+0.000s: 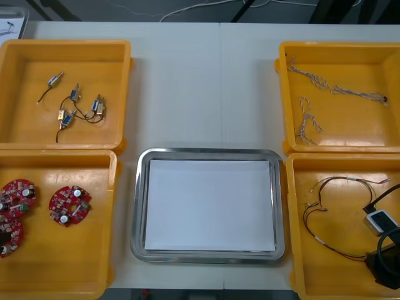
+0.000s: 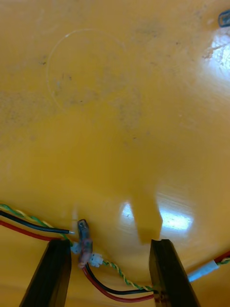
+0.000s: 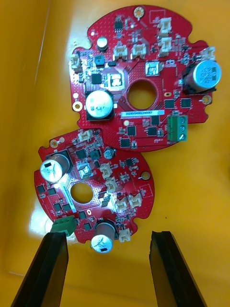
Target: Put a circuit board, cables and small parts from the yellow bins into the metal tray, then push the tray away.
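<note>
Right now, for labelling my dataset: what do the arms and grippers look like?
The left gripper and right gripper each have two flat black fingers with squared tips. The right arm is black, bearing a small grey-white box and a black cable.

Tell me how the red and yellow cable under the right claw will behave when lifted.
Probably floppy: the red and yellow cable lies in loose curves inside the open right claw, so its ends should droop when lifted. Likely light, being thin wire. The yellow bin floor looks glossy, so the cable may slide if nudged rather than pinched.
</note>
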Motion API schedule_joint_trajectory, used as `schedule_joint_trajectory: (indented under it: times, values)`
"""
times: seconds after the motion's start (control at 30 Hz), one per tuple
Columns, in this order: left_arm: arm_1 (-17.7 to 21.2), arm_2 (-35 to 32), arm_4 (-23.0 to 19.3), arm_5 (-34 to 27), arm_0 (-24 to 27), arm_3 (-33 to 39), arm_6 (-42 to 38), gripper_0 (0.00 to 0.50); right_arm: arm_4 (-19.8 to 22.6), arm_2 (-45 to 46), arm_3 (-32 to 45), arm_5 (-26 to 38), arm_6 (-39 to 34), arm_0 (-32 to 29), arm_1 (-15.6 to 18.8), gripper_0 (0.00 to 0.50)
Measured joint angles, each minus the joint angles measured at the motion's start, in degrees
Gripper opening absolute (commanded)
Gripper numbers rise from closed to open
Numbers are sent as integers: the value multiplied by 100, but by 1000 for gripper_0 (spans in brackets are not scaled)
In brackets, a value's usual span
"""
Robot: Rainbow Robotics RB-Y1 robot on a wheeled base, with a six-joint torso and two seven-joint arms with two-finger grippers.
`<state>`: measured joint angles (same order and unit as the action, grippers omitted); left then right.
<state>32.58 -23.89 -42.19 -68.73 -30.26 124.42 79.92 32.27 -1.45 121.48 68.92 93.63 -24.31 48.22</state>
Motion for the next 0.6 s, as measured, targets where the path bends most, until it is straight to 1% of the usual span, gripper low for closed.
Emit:
schedule_joint_trajectory:
  times: [0.03, 0.07, 0.1, 0.17, 0.53, 0.57, 0.6]
  values:
    - [-24, 0, 9, 12, 0, -32, 0, 500, -1, -2, 0, 1, 0, 0, -1, 208]
    - [-49, 0, 13, 31, 0, -63, 0, 500, -1, -3, 0, 2, 0, 0, -2, 90]
    - [-74, 1, 14, 47, 0, -90, 0, 500, -1, -3, 0, 3, 0, 0, -2, 28]
    - [-126, 1, 16, 73, 0, -129, 0, 500, -1, -4, 0, 6, 0, 0, -3, 1]
    - [-457, 1, 58, 89, 0, -192, 0, 500, 85, -4, 0, 73, 0, 57, -4, 0]
    - [-481, 1, 76, 89, 0, -195, 0, 488, 110, -4, 0, 83, 0, 78, -4, 0]
    - [-503, 1, 100, 89, 0, -198, 0, 488, 131, -4, 0, 97, 0, 104, -4, 0]
